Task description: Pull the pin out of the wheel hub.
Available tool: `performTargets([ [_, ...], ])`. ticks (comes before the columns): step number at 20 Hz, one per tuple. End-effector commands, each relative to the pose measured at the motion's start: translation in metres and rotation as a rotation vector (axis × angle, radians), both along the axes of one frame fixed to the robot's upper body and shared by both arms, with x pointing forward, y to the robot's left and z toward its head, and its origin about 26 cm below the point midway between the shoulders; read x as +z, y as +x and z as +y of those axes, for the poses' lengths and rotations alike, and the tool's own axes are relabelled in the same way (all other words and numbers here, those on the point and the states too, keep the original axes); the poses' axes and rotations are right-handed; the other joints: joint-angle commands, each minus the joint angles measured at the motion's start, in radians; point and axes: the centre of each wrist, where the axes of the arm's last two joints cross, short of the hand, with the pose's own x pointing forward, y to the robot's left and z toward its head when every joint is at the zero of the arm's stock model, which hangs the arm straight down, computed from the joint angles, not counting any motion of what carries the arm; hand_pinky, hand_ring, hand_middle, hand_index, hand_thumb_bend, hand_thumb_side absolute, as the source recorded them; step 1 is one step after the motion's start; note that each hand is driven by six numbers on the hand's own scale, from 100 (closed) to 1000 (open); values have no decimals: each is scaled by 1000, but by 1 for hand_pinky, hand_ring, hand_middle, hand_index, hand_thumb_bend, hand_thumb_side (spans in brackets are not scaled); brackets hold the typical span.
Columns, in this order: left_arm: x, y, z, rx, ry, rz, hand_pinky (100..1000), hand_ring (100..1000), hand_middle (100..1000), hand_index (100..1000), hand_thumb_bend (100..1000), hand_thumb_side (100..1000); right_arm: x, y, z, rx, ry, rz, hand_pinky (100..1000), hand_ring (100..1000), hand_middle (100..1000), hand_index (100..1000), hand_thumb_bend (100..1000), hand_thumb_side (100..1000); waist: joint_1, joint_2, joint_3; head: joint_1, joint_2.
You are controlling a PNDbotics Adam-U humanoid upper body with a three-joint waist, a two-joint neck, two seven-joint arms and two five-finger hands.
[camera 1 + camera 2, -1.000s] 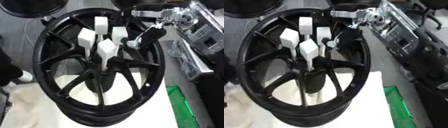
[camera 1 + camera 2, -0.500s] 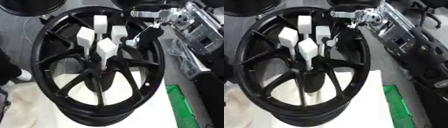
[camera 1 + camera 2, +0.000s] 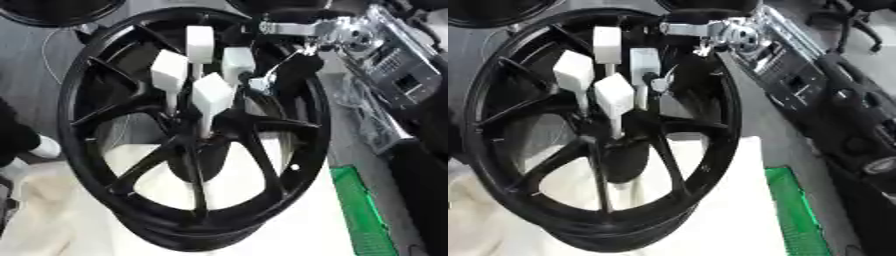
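The black spoked wheel hub (image 3: 262, 130) lies tilted on a white padded surface. Several white pins with block-shaped heads stand up out of its centre: one at the left (image 3: 170, 71), one at the back (image 3: 199, 43), one in front (image 3: 213, 95) and one at the right (image 3: 237, 62). My right arm (image 3: 302, 27), silver at the joints, comes in from the upper right over the rim. My right hand (image 3: 273, 79), dark and silver, sits just right of the right pin, close to its head. Whether it touches the pin is unclear. My left hand does not show.
A green crate (image 3: 360, 215) lies at the lower right beside the white padding (image 3: 52, 220). Black and silver equipment (image 3: 815, 80) runs along the right side. Another black tyre (image 3: 52, 10) sits at the top left. A dark shape with a white patch (image 3: 39, 147) is at the left edge.
The whole picture has shifted a little, so the camera moved. My right hand has edged slightly closer to the right pin. The pins stand as before.
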Motion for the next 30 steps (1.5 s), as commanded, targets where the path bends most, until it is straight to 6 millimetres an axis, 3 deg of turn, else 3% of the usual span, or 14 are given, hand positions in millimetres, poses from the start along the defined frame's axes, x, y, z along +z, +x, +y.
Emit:
performTargets([
  [1,12,-1,1,-4,36,-30,622,742,669,772,100,874,10,1,-6,-16,-5,-30,921,908,817,969,142,315,3,-14,2,-5,-2],
  [20,12,-2,0,-3,28,-34,623,743,669,772,100,871,-4,8,-11,-45,-19,32,904,878,709,890,100,369,4,-17,21,-29,-2],
  [27,12,-2,1,-2,26,-34,623,743,669,772,100,870,-4,8,-13,-53,6,37,881,826,567,767,100,406,4,-18,22,-31,-2],
  [30,11,-2,1,1,25,-33,624,743,669,772,100,869,-1,6,-14,-64,39,26,857,774,502,698,100,378,4,-20,21,-31,-2],
])
